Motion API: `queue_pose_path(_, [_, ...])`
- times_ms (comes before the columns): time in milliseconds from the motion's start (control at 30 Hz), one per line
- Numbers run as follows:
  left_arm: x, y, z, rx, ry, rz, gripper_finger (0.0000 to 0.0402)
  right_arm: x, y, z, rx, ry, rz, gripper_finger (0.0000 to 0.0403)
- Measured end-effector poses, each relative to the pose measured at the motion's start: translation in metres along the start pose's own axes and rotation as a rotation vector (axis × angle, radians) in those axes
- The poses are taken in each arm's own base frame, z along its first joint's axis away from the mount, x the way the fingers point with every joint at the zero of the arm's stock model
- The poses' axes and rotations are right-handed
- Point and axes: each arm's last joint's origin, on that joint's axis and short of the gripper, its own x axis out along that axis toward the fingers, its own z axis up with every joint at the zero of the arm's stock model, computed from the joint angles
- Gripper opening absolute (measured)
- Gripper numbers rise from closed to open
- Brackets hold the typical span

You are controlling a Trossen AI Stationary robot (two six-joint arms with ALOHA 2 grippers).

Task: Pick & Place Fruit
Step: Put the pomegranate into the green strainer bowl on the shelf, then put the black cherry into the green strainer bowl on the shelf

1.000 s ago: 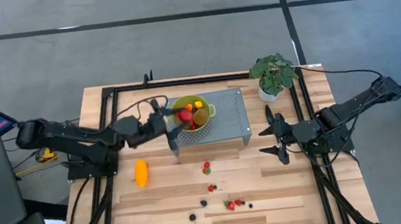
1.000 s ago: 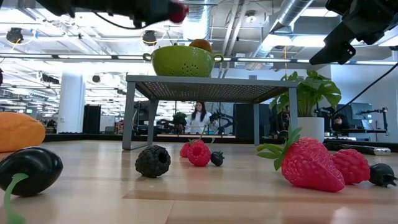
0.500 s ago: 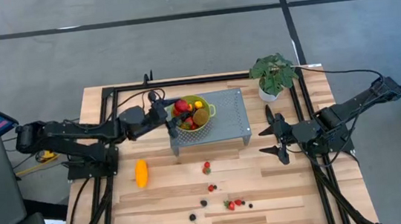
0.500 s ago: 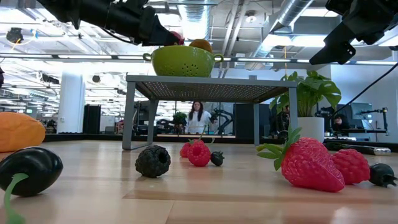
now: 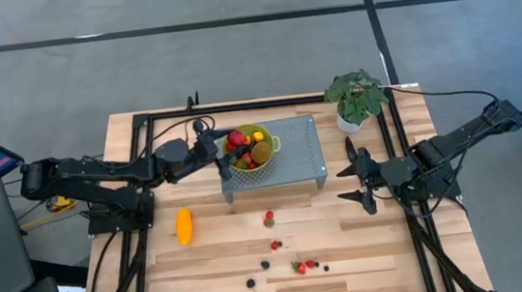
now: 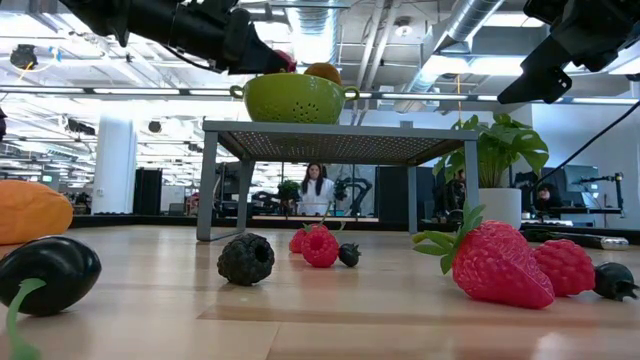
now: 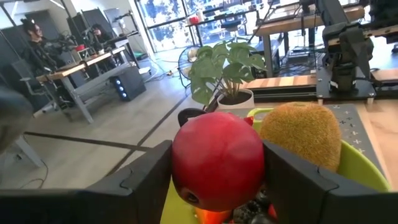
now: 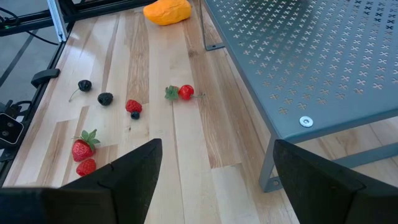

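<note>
A green colander (image 5: 254, 151) stands on a grey perforated stand (image 5: 296, 152) and holds a kiwi-like oval (image 7: 305, 134) and other fruit. My left gripper (image 7: 217, 180) reaches in over the colander's left rim, shut on a red round fruit (image 5: 236, 139). A long orange fruit (image 5: 184, 225) lies on the wooden table to the left. Strawberries (image 5: 303, 266) and dark berries (image 5: 252, 283) are scattered on the table's near half. My right gripper (image 5: 352, 183) hangs open over the table's right side with nothing between its fingers. My left gripper pinches the red round fruit by its two opposite sides (image 7: 180, 162) between its two fingers. The fingers come nearly level from the table's left. The fruit sits just above the other pieces in the colander; whether it rests on them I cannot tell.
A potted plant (image 5: 356, 97) stands at the far right corner. Black frame rails (image 5: 143, 178) run along the table's left and right sides. The stand's legs (image 6: 208, 185) leave open room underneath it. People sit at desks in the room beyond.
My left gripper has swung toward the table's far edge and come down with the red fruit, from above the colander's near-left side to its rim. It has kept still for the last half second.
</note>
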Motion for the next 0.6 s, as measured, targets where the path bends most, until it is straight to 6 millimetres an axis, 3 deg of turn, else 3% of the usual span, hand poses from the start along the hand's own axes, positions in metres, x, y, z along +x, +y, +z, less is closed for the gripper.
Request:
queue_pose_path(133, [0.0000,-0.0002,-0.0008,-0.024,0.008,-0.002,0.0239,0.0000,0.0000,0.0000,0.000,0.000,0.000,0.0302])
queue_pose_path(433, [-0.0004,-0.0019,-0.0028,-0.017,0.029,-0.012,0.0305,0.0000,0.0000,0.0001,0.000,0.000,0.000,0.0302])
queue_pose_path(600, [-0.0008,-0.0029,-0.0026,-0.016,0.027,-0.016,0.0314,-0.0001,0.0000,0.0001,0.000,-0.001,0.000,0.0302])
